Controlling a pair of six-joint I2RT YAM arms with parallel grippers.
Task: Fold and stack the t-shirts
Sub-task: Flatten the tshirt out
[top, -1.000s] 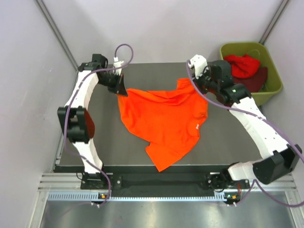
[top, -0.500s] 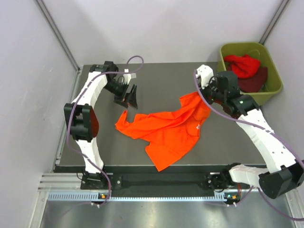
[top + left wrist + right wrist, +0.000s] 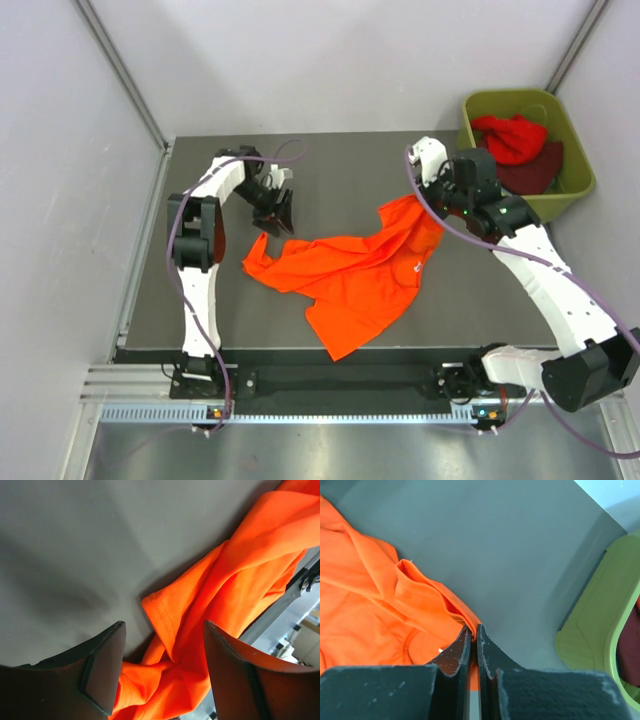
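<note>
Orange t-shirt rumpled on table, red t-shirt, maroon t-shirt in tub

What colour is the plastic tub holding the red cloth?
Olive-green plastic tub, clearest in the top external view.

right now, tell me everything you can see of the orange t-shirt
The orange t-shirt is soft plain cloth, crumpled and unfolded, sprawled across the middle of the dark table. Its far right edge is pinched in the shut right gripper. The open left gripper hangs over its hemmed left corner without gripping it.
</note>
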